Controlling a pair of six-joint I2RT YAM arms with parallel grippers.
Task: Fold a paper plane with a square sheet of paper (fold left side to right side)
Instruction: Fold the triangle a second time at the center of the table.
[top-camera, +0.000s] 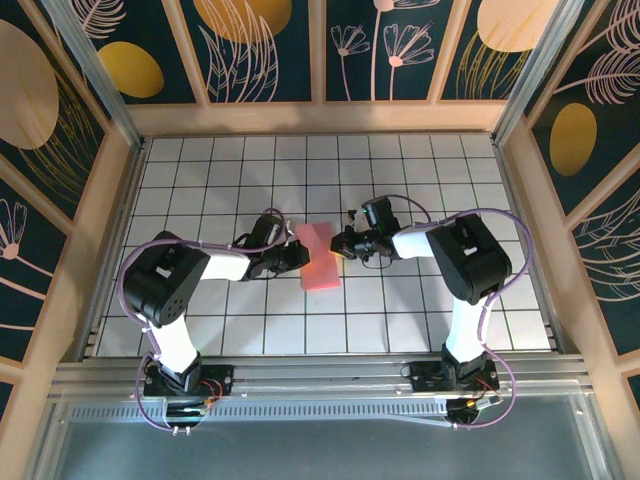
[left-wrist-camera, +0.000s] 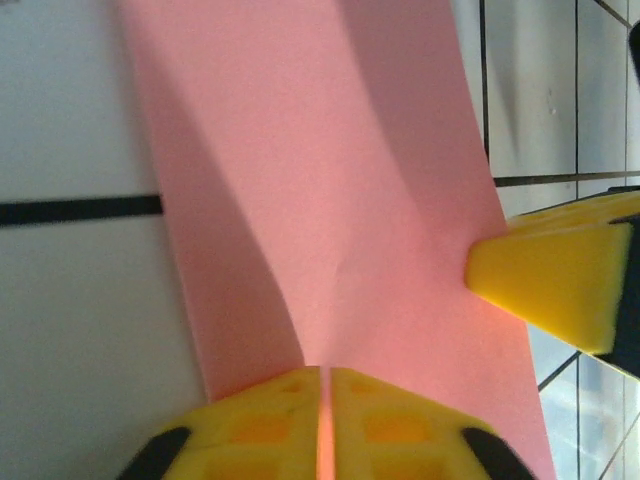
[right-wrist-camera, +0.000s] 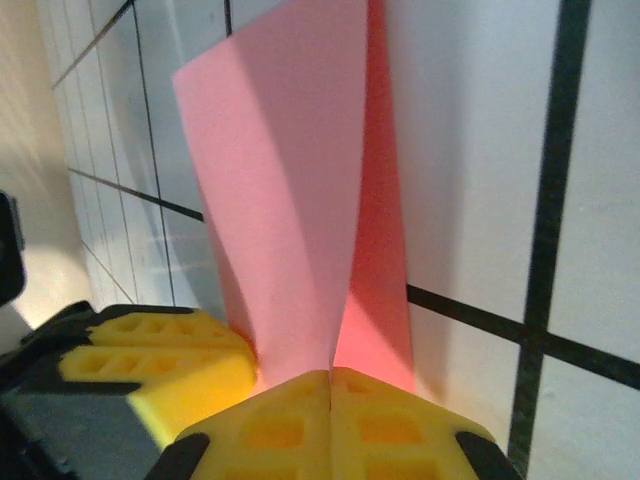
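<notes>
The square sheet of paper (top-camera: 320, 257) lies pink and folded over at the middle of the tiled floor, its top layer bowed up off the lower one (right-wrist-camera: 290, 200). My left gripper (top-camera: 298, 255) is at its left edge. In the left wrist view the yellow jaws (left-wrist-camera: 326, 372) stand almost together with a strip of the pink sheet (left-wrist-camera: 330, 180) in the thin slit. My right gripper (top-camera: 340, 245) is at the right edge, its jaws (right-wrist-camera: 330, 378) pressed together where the two layers meet. Each wrist view also catches the other gripper's yellow finger (left-wrist-camera: 550, 280) (right-wrist-camera: 150, 350) against the paper.
White tiles with dark grid lines (top-camera: 420, 300) spread all round the paper. Wooden-framed patterned walls (top-camera: 320, 110) close the floor at the back and sides. Both arm bases (top-camera: 190, 375) (top-camera: 450, 370) stand at the near edge.
</notes>
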